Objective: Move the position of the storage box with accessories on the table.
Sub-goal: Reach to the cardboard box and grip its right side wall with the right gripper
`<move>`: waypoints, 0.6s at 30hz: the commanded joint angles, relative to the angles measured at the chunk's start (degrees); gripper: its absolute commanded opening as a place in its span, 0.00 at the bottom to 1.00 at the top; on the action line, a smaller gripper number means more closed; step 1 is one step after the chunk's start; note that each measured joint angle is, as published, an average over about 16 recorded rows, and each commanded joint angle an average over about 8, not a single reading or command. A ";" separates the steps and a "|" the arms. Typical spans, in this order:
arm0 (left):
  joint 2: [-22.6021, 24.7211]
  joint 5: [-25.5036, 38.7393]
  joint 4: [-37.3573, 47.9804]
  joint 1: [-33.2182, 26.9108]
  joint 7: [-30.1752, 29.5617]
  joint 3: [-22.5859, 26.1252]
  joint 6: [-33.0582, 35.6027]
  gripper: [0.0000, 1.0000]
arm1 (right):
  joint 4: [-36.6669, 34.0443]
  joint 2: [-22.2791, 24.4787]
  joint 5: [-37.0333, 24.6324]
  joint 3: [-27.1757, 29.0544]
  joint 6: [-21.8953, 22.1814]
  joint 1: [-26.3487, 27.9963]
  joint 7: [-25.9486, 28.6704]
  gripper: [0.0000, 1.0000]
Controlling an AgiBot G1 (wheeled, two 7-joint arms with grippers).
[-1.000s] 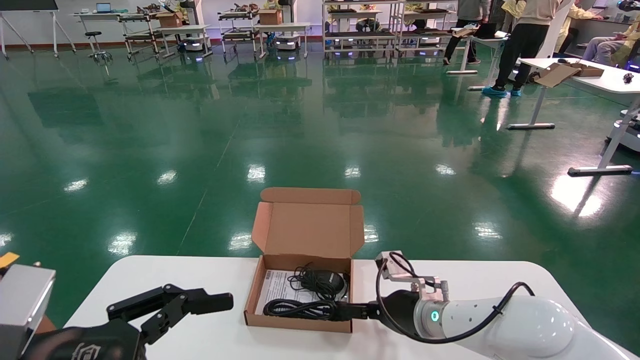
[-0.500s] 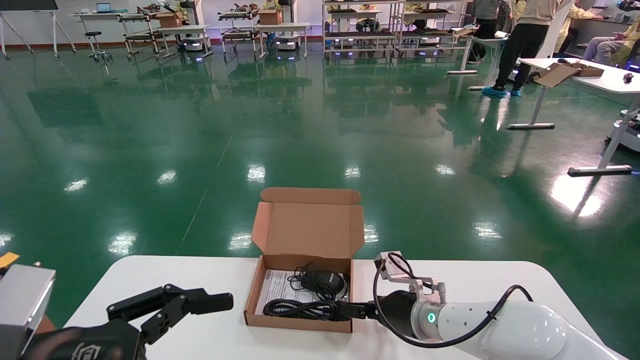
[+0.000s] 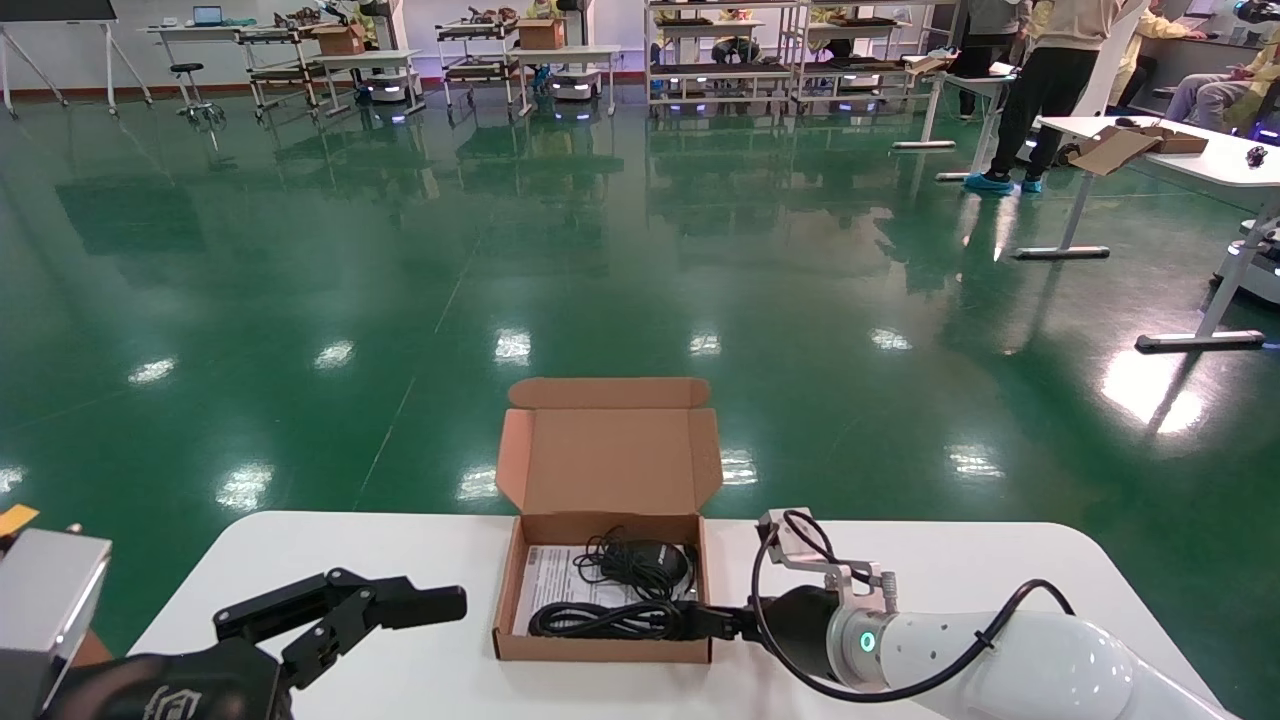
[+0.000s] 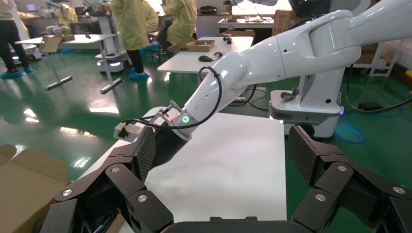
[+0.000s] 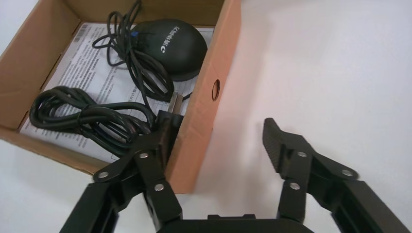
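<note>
The storage box (image 3: 600, 648) stands open on the white table (image 3: 950, 570), its lid flap upright at the far side. Inside lie coiled black cables (image 3: 600, 618), a black mouse (image 3: 650, 562) and a white printed sheet (image 3: 548, 585). My right gripper (image 3: 705, 622) is open and straddles the box's right wall (image 5: 204, 116): one finger is inside by the cables (image 5: 82, 114), the other outside over bare table (image 5: 340, 63). The mouse (image 5: 172, 43) and sheet (image 5: 92, 63) also show there. My left gripper (image 3: 430, 605) is open and empty, left of the box.
The left wrist view looks across the tabletop (image 4: 233, 160) to my right arm (image 4: 243, 68); my left gripper (image 4: 221, 145) is open there. Green floor lies beyond the table's far edge. Other desks, racks and people stand far off.
The box has turned slightly, so it now sits squarer to the table edge. My right arm has moved a little with it. The left arm has not moved.
</note>
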 commanded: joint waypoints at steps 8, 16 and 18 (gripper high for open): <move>0.00 0.00 0.00 0.00 0.00 0.00 0.00 1.00 | -0.63 0.12 1.55 -1.41 0.17 0.38 -0.50 0.00; 0.00 0.00 0.00 0.00 0.00 0.00 0.00 1.00 | -1.88 0.39 2.39 -2.35 -1.09 2.12 -1.50 0.00; 0.00 0.00 0.00 0.00 0.00 0.00 0.00 1.00 | -2.31 0.51 2.52 -2.53 -1.68 2.68 -1.86 0.00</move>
